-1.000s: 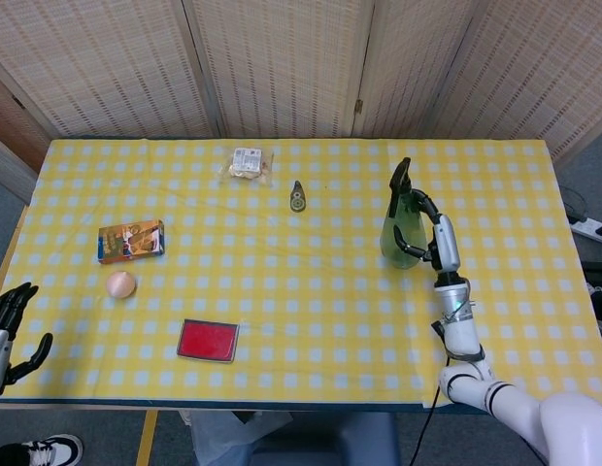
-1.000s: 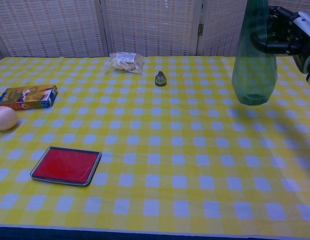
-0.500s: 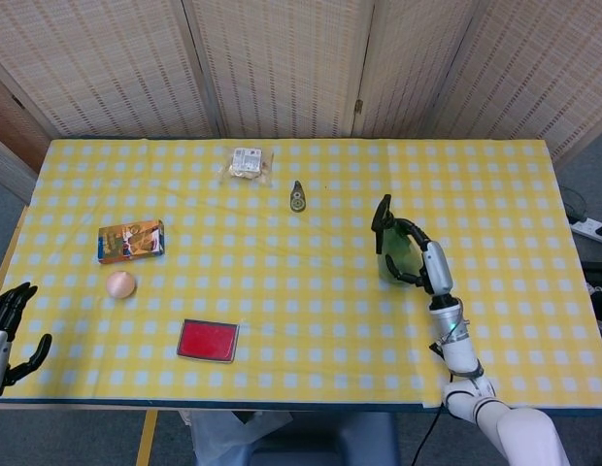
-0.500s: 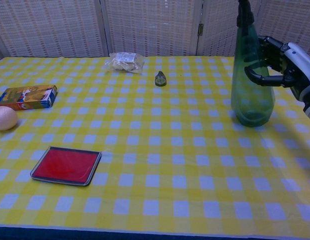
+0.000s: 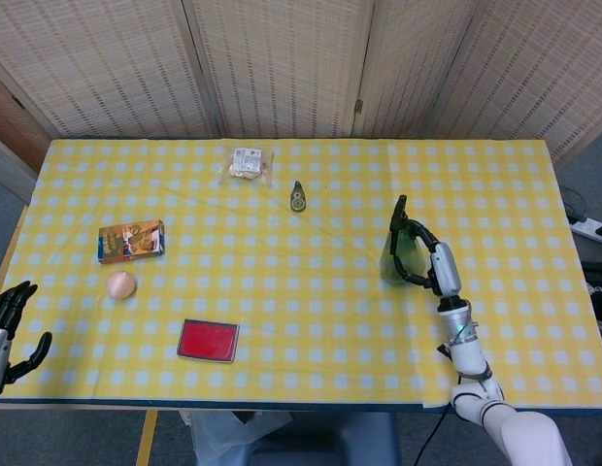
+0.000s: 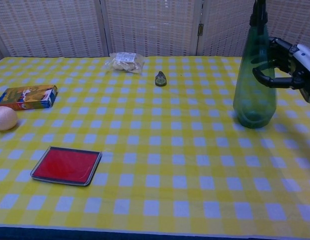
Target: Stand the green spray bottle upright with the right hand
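Green spray bottle [image 6: 254, 82] stands upright, base on the tablecloth [image 6: 160, 150], at about 3 o'clock from table centre. Right hand [image 6: 285, 65] grasps its body, fingers wrapped around it. To finish well: confirm the base sits flat, open the fingers slowly, retreat sideways without nudging it. The chest view shows the base contact; the head view alone shows the left hand [image 5: 10, 325], released, at 8 o'clock.

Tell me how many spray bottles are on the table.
1. The green spray bottle stands upright at the table's right side, with the right hand around it. Nothing seems to hide another.
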`<state>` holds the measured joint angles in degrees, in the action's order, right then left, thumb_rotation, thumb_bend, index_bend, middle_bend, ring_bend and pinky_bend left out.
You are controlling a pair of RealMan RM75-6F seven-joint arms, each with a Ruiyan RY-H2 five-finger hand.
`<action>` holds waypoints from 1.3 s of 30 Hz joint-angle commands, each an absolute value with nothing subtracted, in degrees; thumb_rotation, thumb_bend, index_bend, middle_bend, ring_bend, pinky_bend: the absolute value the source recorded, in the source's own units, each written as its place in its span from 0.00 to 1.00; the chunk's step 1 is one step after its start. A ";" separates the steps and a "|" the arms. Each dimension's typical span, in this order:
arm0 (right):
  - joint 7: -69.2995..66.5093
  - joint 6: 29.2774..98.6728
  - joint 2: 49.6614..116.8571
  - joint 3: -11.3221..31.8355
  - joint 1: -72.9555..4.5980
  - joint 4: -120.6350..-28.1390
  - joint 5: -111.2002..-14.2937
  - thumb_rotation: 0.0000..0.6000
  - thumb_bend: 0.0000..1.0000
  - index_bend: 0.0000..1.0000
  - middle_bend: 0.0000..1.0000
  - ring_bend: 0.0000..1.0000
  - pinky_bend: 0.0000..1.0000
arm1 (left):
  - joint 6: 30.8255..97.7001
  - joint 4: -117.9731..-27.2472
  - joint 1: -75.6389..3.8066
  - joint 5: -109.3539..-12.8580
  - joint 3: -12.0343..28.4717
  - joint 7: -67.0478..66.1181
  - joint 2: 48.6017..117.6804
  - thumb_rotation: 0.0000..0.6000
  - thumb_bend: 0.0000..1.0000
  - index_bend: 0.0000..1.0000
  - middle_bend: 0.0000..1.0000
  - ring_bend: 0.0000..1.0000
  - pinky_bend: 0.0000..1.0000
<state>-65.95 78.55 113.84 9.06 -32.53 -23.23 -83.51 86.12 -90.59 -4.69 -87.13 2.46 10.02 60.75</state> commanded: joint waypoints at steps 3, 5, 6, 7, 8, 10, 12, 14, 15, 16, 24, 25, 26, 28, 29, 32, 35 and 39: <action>-66.14 78.87 112.84 9.04 -31.69 -24.19 -83.53 1.00 0.48 0.10 0.37 0.42 0.39 | 86.14 -90.62 -4.75 -87.05 2.53 9.66 60.89 0.08 0.42 0.00 0.09 0.10 0.13; -66.18 79.38 112.20 9.03 -31.23 -24.87 -83.61 1.00 0.48 0.09 0.35 0.41 0.38 | 86.14 -90.61 -4.75 -87.03 2.53 9.53 60.94 0.08 0.42 0.00 0.09 0.10 0.13; -66.15 79.59 111.91 9.00 -31.01 -25.22 -83.66 1.00 0.48 0.08 0.35 0.40 0.37 | 86.14 -90.60 -4.76 -87.04 2.53 9.48 60.95 0.08 0.42 0.00 0.09 0.10 0.13; -66.09 79.94 111.49 8.90 -30.68 -25.72 -83.78 1.00 0.48 0.07 0.34 0.39 0.36 | 86.17 -90.59 -4.77 -87.09 2.53 9.43 60.98 0.09 0.42 0.00 0.09 0.10 0.13; -65.97 80.26 111.15 8.79 -30.39 -26.11 -83.90 1.00 0.48 0.06 0.33 0.39 0.35 | 86.20 -90.57 -4.78 -87.12 2.53 9.43 60.99 0.08 0.42 0.00 0.09 0.10 0.13; -65.80 80.87 110.47 8.72 -29.87 -27.04 -84.03 1.00 0.47 0.05 0.32 0.38 0.33 | 86.24 -90.54 -4.78 -87.18 2.52 9.40 61.01 0.08 0.42 0.00 0.09 0.10 0.13; -65.61 81.48 109.59 8.63 -29.23 -28.35 -84.17 1.00 0.48 0.04 0.31 0.37 0.31 | 86.33 -90.55 -4.77 -87.27 2.50 9.38 61.02 0.08 0.42 0.00 0.09 0.10 0.13; -65.34 82.15 108.59 8.49 -28.53 -29.84 -84.34 1.00 0.47 0.03 0.30 0.35 0.29 | 86.54 -90.59 -4.70 -87.37 2.50 9.37 61.01 0.08 0.42 0.00 0.09 0.10 0.13; -65.14 82.38 108.15 8.42 -28.26 -30.54 -84.43 1.00 0.47 0.02 0.29 0.35 0.28 | 86.63 -90.60 -4.67 -87.43 2.50 9.35 61.01 0.08 0.42 0.00 0.09 0.10 0.13; -64.80 82.85 107.53 8.34 -27.81 -31.44 -84.54 1.00 0.47 0.01 0.28 0.34 0.27 | 86.71 -90.63 -4.65 -87.47 2.50 9.33 61.02 0.09 0.42 0.00 0.09 0.10 0.13; -61.75 84.11 103.93 8.08 -26.20 -37.19 -85.14 1.00 0.45 0.00 0.21 0.24 0.12 | 86.77 -90.81 -4.72 -87.78 2.39 8.83 61.11 0.09 0.42 0.00 0.09 0.10 0.13; -61.41 84.09 103.50 8.08 -26.15 -37.88 -85.24 1.00 0.45 0.00 0.19 0.23 0.10 | 86.81 -90.87 -4.71 -87.83 2.38 8.77 61.11 0.09 0.42 0.00 0.09 0.10 0.13; -61.02 84.09 103.25 8.08 -26.12 -38.33 -85.31 1.00 0.45 0.00 0.18 0.22 0.09 | 86.86 -90.90 -4.70 -87.86 2.37 8.74 61.11 0.09 0.42 0.00 0.09 0.10 0.13; -60.40 83.91 102.48 7.79 -25.99 -39.44 -85.68 1.00 0.44 0.00 0.16 0.20 0.07 | 87.01 -90.94 -4.65 -87.89 2.39 8.75 61.09 0.08 0.42 0.00 0.09 0.10 0.13; -60.14 83.88 102.18 7.75 -25.92 -39.93 -85.76 1.00 0.43 0.00 0.15 0.19 0.07 | 87.05 -90.94 -4.64 -87.86 2.41 8.77 61.10 0.08 0.42 0.00 0.09 0.10 0.13; -59.46 83.85 101.31 7.72 -25.63 -41.40 -85.89 1.00 0.42 0.00 0.14 0.19 0.06 | 86.96 -90.89 -4.65 -87.72 2.44 8.86 61.08 0.08 0.42 0.00 0.09 0.10 0.13; -59.09 84.10 100.82 7.80 -25.05 -42.13 -85.78 1.00 0.42 0.00 0.14 0.19 0.06 | 86.88 -90.87 -4.69 -87.71 2.43 8.90 61.05 0.08 0.42 0.00 0.09 0.10 0.13; -59.15 84.08 100.46 8.02 -23.98 -41.97 -85.15 1.00 0.42 0.00 0.13 0.19 0.06 | 86.88 -90.84 -4.70 -87.71 2.43 8.79 61.10 0.08 0.42 0.00 0.09 0.10 0.13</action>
<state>-59.13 84.08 100.54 7.93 -24.14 -42.05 -85.29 86.88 -90.84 -4.70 -87.71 2.43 8.79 61.10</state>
